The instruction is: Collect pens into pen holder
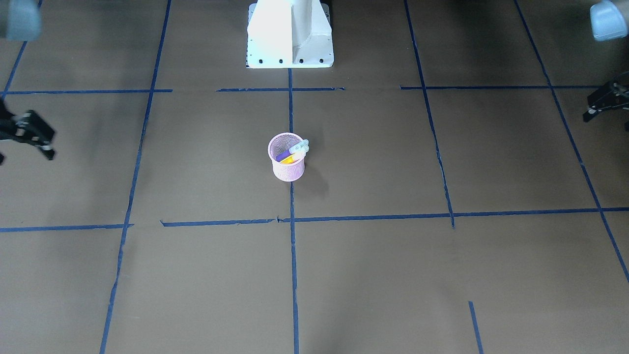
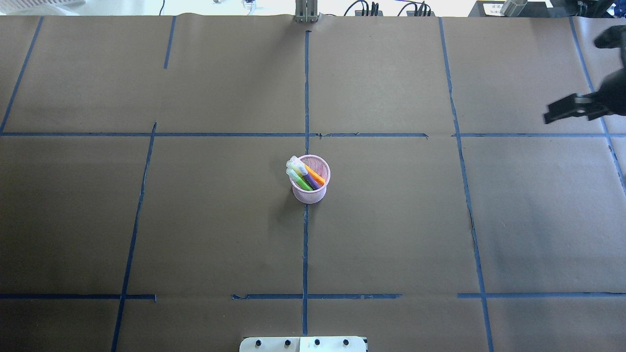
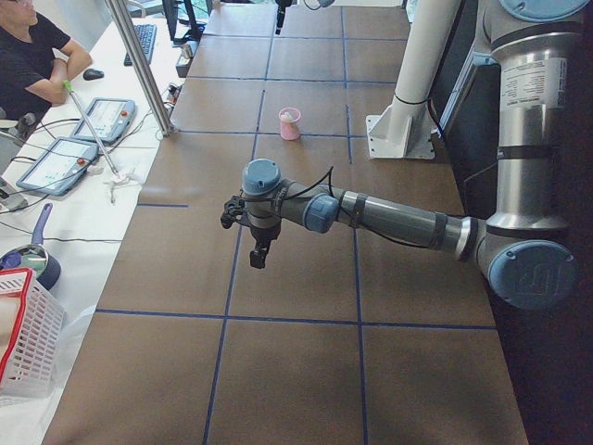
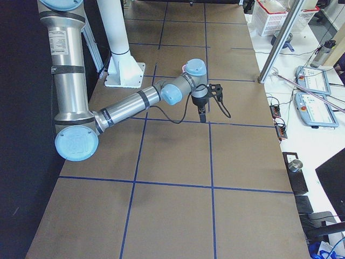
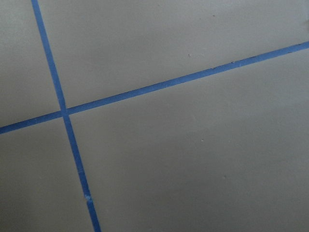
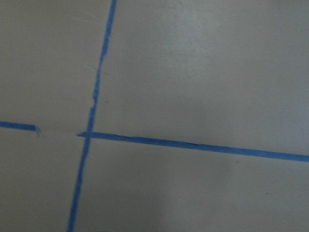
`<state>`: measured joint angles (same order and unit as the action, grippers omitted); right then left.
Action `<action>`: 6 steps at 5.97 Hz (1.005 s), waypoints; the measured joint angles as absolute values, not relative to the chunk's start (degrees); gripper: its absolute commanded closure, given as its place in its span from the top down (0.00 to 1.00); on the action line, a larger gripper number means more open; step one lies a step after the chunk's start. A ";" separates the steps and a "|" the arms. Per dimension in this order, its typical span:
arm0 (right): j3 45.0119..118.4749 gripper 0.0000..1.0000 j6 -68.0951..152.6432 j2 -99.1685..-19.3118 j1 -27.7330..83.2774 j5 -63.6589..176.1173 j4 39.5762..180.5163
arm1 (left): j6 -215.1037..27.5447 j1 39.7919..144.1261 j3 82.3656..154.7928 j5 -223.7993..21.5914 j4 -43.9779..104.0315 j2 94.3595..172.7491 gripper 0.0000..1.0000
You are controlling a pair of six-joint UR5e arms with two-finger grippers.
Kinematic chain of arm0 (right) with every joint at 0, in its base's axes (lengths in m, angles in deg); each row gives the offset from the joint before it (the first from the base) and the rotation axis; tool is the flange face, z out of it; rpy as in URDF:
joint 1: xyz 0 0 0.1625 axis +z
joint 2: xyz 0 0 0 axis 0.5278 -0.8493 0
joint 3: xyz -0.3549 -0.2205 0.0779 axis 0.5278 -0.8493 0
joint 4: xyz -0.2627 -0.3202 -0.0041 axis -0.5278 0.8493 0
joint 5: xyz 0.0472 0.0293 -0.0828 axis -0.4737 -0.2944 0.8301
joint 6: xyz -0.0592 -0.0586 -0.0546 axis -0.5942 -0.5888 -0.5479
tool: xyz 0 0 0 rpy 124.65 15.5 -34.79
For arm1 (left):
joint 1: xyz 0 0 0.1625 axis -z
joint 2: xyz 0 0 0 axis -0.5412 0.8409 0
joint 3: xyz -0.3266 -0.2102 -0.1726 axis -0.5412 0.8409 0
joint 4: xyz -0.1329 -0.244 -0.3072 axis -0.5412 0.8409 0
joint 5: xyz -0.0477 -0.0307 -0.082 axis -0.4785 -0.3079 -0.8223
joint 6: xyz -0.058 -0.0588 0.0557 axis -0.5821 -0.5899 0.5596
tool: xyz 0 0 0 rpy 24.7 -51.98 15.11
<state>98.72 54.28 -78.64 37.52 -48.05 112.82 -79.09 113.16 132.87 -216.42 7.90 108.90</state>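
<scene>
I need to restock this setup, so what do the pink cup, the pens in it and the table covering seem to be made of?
The pen holder looks like painted metal wire mesh: a see-through gridded wall with a solid rim. The pens look like plastic: smooth bright bodies with pale translucent caps. The table covering is probably brown paper, flat and matte, lined with blue tape.

- The small round pink wire-mesh cup stands in the middle of the brown paper-covered table, on a long blue tape line.
- The slim purple, orange, green and yellow pens stand inside it, tops leaning left.
- The white metal robot base sits at the near edge, in line with the cup.
- The black two-finger left gripper is well apart on the cup's left, and the black two-finger right gripper well apart on its right.
</scene>
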 measured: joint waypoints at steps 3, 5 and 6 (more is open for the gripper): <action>85.58 1.00 20.75 -84.19 55.14 -57.77 115.46 | -64.85 121.09 125.42 -216.53 3.43 108.75 1.00; 83.71 1.00 15.13 -87.34 58.45 -57.79 117.55 | -66.12 121.34 124.37 -214.16 -0.78 108.81 1.00; 83.80 1.00 14.74 -88.26 57.84 -57.54 119.32 | -66.50 121.27 124.68 -213.82 -2.09 108.56 1.00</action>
